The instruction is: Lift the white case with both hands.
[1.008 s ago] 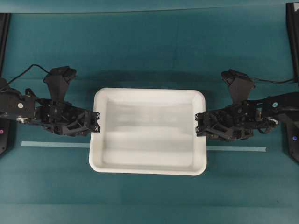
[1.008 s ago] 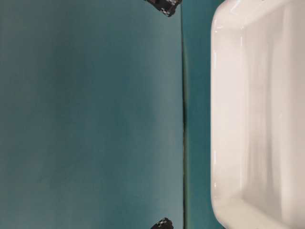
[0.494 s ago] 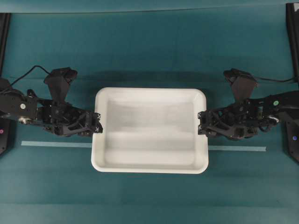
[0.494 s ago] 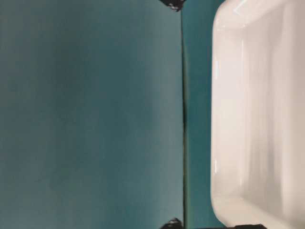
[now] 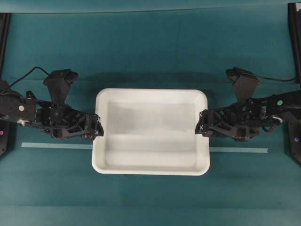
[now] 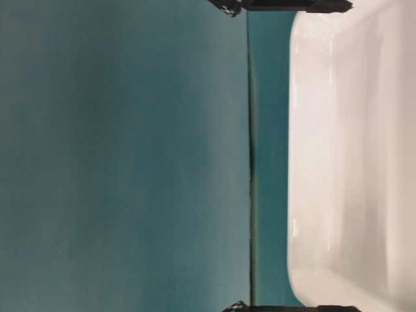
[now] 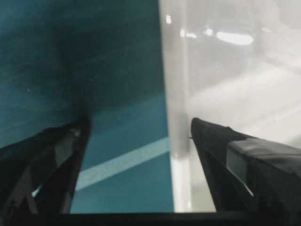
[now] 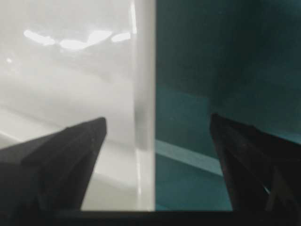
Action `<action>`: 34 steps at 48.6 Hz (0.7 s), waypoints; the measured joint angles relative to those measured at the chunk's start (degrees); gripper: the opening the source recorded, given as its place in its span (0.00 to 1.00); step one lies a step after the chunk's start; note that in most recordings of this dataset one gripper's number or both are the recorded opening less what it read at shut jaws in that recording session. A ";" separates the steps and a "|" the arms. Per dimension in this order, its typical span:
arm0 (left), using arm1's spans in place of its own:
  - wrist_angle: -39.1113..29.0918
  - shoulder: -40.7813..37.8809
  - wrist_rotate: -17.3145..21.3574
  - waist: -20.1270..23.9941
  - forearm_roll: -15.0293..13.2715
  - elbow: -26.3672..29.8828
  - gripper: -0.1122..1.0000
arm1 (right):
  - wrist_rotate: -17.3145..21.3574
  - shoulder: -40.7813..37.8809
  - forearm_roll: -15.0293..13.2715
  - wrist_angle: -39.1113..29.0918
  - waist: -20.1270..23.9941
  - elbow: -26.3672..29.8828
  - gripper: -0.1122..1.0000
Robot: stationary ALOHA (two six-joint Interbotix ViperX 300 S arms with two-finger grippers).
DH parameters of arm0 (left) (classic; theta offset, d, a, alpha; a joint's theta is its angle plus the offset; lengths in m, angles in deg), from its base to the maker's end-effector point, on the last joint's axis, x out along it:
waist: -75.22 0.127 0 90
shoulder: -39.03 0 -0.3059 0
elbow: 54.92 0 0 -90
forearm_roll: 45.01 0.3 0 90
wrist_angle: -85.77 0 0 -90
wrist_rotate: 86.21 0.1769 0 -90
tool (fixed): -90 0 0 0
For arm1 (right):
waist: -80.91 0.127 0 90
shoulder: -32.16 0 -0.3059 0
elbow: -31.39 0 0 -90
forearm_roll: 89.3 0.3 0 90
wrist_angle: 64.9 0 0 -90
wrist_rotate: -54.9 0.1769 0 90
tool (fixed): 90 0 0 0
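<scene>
The white case (image 5: 150, 132) lies flat on the teal table, its long sides across the overhead view. My left gripper (image 5: 97, 131) is at the middle of its left end, and my right gripper (image 5: 202, 126) is at the middle of its right end. Both are open. In the left wrist view the left gripper (image 7: 140, 125) straddles the case's rim (image 7: 176, 94), one finger inside and one outside. In the right wrist view the right gripper (image 8: 157, 120) straddles the rim (image 8: 143, 70) the same way. The table-level view shows the case (image 6: 351, 156) with black fingers (image 6: 279, 6) across both ends.
A pale tape line (image 5: 56, 145) runs across the table under the case and comes out at the right (image 5: 237, 150). Black frame posts (image 5: 3, 28) stand at the far left and right edges. A dark seam (image 6: 250, 156) crosses the table-level view.
Both grippers have settled over the case's end rims; the left one barely moved. In the table-level view black fingers now reach across both ends. The case shifted slightly.
</scene>
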 measured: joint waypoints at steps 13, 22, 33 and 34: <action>-0.35 6.68 0.53 -0.70 0.18 -1.14 0.93 | -1.14 6.06 -0.88 -1.49 -1.32 -0.62 0.93; -0.44 13.62 4.92 -2.11 0.18 -2.11 0.93 | -5.80 12.74 -2.72 -2.20 -1.93 -0.70 0.93; -1.14 20.39 11.07 -2.55 0.18 -2.37 0.93 | -14.85 19.95 -3.16 -1.76 -1.85 -0.79 0.92; -1.23 20.74 11.51 -2.55 0.18 -2.37 0.93 | -15.56 20.48 -3.25 -1.58 -1.93 -0.79 0.92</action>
